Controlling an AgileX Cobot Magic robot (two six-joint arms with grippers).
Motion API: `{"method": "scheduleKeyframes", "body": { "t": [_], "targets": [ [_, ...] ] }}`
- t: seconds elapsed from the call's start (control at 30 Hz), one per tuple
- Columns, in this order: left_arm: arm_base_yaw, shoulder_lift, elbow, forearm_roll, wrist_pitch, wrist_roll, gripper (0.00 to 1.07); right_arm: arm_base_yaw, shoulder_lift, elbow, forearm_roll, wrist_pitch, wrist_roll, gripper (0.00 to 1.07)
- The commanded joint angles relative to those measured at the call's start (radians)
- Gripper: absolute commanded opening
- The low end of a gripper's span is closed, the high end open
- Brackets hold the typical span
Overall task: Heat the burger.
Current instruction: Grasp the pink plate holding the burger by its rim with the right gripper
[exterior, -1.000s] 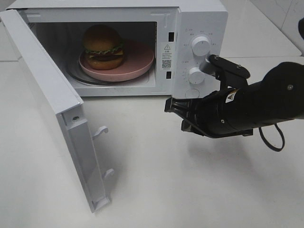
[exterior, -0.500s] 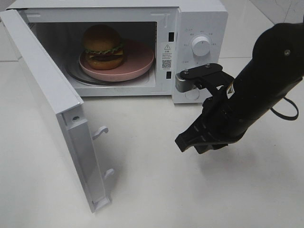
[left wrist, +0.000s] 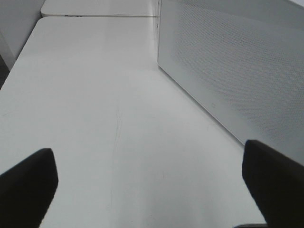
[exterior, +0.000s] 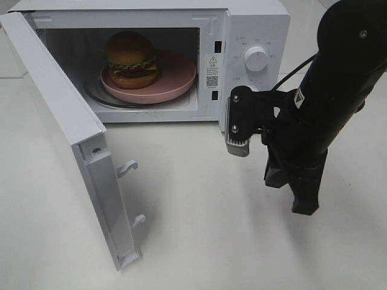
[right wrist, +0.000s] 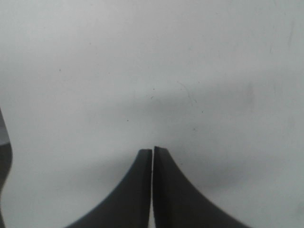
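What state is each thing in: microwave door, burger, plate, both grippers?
Microwave door: swung wide open.
Burger: upright on the plate, inside the microwave.
Pink plate: inside the cavity, carrying the burger.
Left gripper: open, empty.
Right gripper: shut, empty, pointing down at the table.

Right arm [exterior: 346, 54]: matte black, with rounded casings and one small screw head [exterior: 363, 34]. A black bracket [exterior: 237, 124] with two silver screws, a small white label [exterior: 297, 99] and a thin black cable [exterior: 295, 66] show near its wrist. The right gripper [exterior: 305, 206] has tapering black fingers [right wrist: 135, 190]. The left gripper [left wrist: 149, 156] has blunt black ones.
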Motion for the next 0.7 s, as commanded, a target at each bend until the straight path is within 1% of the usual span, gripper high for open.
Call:
{"method": "scheduleKeyframes", "body": {
  "t": [0.03,0.2,0.43,0.5,0.53,0.57,0.6,0.63,0.67,0.7],
  "targets": [
    [0.003,-0.007,0.003,0.000,-0.014,-0.001,0.98,-0.008,-0.010,-0.007,-0.006,0.002,-0.300,0.05],
    [0.003,-0.007,0.003,0.000,-0.014,-0.001,0.98,-0.008,-0.010,-0.007,-0.006,-0.007,-0.403,0.06],
    [0.003,-0.007,0.003,0.000,-0.014,-0.001,0.98,-0.006,-0.010,-0.007,-0.050,-0.008,-0.406,0.09],
    [0.003,-0.007,0.003,0.000,-0.014,-0.001,0.98,-0.006,-0.010,-0.007,-0.050,-0.008,-0.403,0.14],
    [0.003,-0.007,0.003,0.000,-0.014,-0.001,0.98,-0.006,-0.010,-0.007,-0.050,-0.008,-0.403,0.14],
    [0.003,-0.007,0.003,0.000,-0.014,-0.001,0.98,-0.006,-0.010,-0.007,-0.050,-0.009,-0.403,0.17],
    [0.003,-0.007,0.003,0.000,-0.014,-0.001,0.98,-0.006,-0.010,-0.007,-0.050,-0.009,-0.403,0.17],
    [0.003,-0.007,0.003,0.000,-0.014,-0.001,0.98,-0.006,-0.010,-0.007,-0.050,-0.013,-0.402,0.20],
    [0.003,-0.007,0.003,0.000,-0.014,-0.001,0.98,-0.006,-0.010,-0.007,-0.050,-0.026,-0.389,0.26],
    [0.003,-0.007,0.003,0.000,-0.014,-0.001,0.98,-0.006,-0.010,-0.007,-0.050,-0.026,-0.389,0.26]
  ]
}}
